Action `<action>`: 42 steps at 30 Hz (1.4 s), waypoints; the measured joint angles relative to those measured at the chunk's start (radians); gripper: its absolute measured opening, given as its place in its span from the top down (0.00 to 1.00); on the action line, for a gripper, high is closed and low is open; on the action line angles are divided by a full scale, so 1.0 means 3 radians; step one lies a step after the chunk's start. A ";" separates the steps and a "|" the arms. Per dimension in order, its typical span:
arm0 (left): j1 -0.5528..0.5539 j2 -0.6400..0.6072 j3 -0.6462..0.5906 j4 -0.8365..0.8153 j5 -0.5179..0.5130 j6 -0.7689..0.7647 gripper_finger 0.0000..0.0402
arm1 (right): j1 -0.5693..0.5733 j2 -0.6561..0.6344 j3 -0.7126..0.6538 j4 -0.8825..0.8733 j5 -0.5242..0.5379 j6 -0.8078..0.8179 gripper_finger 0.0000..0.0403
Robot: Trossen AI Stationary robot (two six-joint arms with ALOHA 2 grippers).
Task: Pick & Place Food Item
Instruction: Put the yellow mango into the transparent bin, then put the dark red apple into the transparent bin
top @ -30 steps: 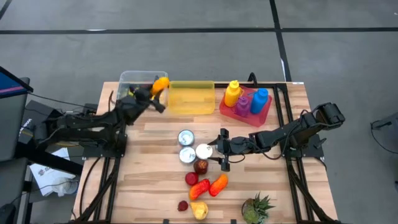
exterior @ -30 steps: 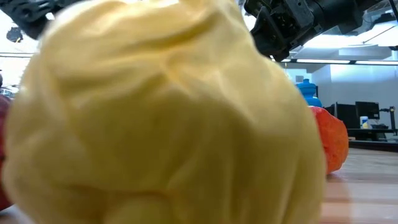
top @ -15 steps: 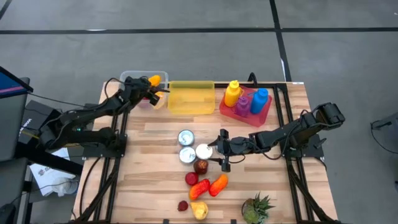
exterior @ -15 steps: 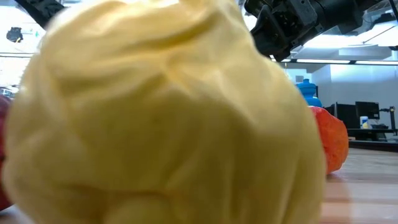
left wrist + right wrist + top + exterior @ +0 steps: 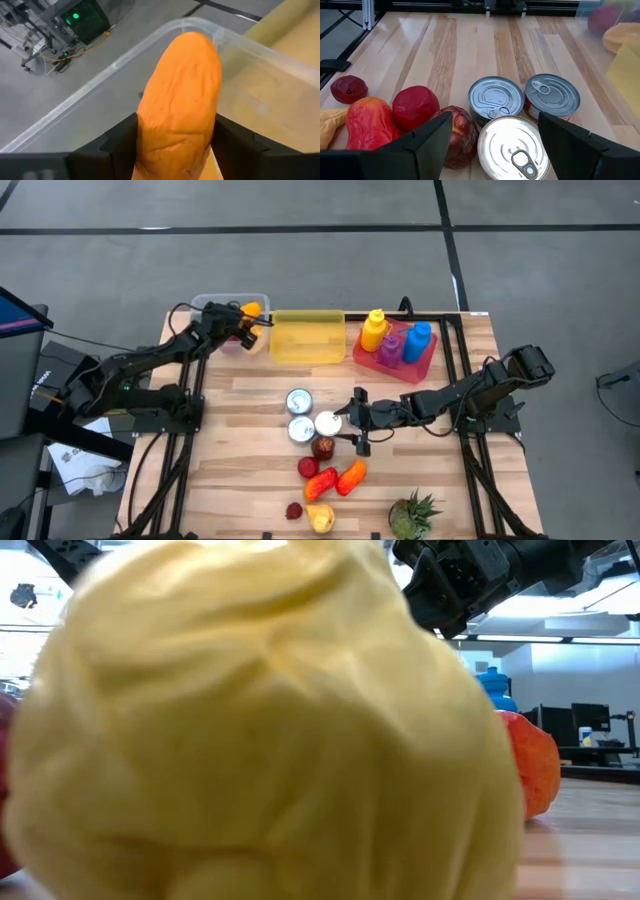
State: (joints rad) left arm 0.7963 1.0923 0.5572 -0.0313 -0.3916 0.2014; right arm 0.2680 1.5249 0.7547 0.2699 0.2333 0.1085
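An orange, elongated food item [image 5: 181,95] sits between the fingers of my left gripper [image 5: 176,117], which is shut on it. In the high view this gripper [image 5: 243,322] is over the clear plastic bin [image 5: 212,304] at the table's far left. My right gripper [image 5: 495,117] is open at mid-table [image 5: 342,423]. Its fingers stand on either side of a silver can [image 5: 514,150] without plainly touching it. Two more cans [image 5: 496,97] [image 5: 552,95] stand just beyond. My left gripper pinches the orange food item's near part [image 5: 150,140] between its two fingers, one on each long side. The rounded far end [image 5: 192,45] sticks out past the fingertips. The fingers slant down toward the bin and lie along the item. It is lifted clear, above the bin's rim [image 5: 100,85].
A yellow bin [image 5: 307,338] and a red tray of bottles [image 5: 395,348] stand along the far edge. Red and orange fruits [image 5: 335,478], a pineapple [image 5: 412,515] and a yellow item [image 5: 321,518] lie near the front; the yellow item [image 5: 250,720] fills the low view.
My left arm has swung toward the table's far left and tipped its gripper downward. It has carried the orange food item a little toward the far edge, over the clear bin. The right arm has kept still.
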 joint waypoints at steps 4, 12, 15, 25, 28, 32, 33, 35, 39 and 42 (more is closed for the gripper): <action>0.0001 -0.0091 -0.0014 -0.0050 0.0040 0.0069 0.43 | 0.0000 0.0000 0.0000 -0.0001 0.0000 -0.0010 0.29; 0.0001 -0.0287 -0.0018 -0.0031 0.0080 0.0117 0.33 | 0.0000 0.0000 0.0000 0.0000 0.0001 -0.0010 0.29; 0.0001 -0.0304 -0.0018 -0.0036 0.0079 0.0108 0.30 | -0.0003 0.0000 0.0000 0.0000 0.0001 -0.0010 0.29; -0.0183 -0.0488 -0.0017 0.0136 0.0685 -0.0166 0.30 | -0.0019 0.0000 0.0000 -0.0013 0.0001 -0.0030 0.29; -0.0312 -0.0672 -0.0016 0.0309 0.1426 -0.0365 0.30 | -0.0058 0.0000 0.0000 -0.0101 -0.0101 -0.0036 0.28; -0.0582 -0.0845 -0.0012 0.0530 0.2374 -0.0660 0.29 | -0.0100 0.0003 0.0037 -0.0143 -0.0301 -0.0036 0.23; -0.0675 -0.0861 -0.0012 0.0561 0.2547 -0.0709 0.29 | -0.0106 0.0013 0.0076 -0.0182 -0.0342 -0.0026 0.21; -0.0883 -0.0880 -0.0012 0.0580 0.2743 -0.0752 0.29 | -0.0119 0.0074 0.0192 -0.0323 -0.0411 0.0001 0.17; -0.1354 -0.0878 -0.0059 0.0615 0.2846 -0.0677 0.29 | -0.0117 0.0291 0.0466 -0.0706 -0.0598 0.0028 0.11; -0.1693 -0.0853 -0.0151 0.0663 0.2859 -0.0627 0.28 | -0.0079 0.0541 0.0744 -0.1067 -0.0623 0.0044 0.09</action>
State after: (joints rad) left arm 0.2883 0.8364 0.5121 0.1676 0.4660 0.0135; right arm 0.2444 1.6873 0.9780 -0.0503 0.0465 0.1218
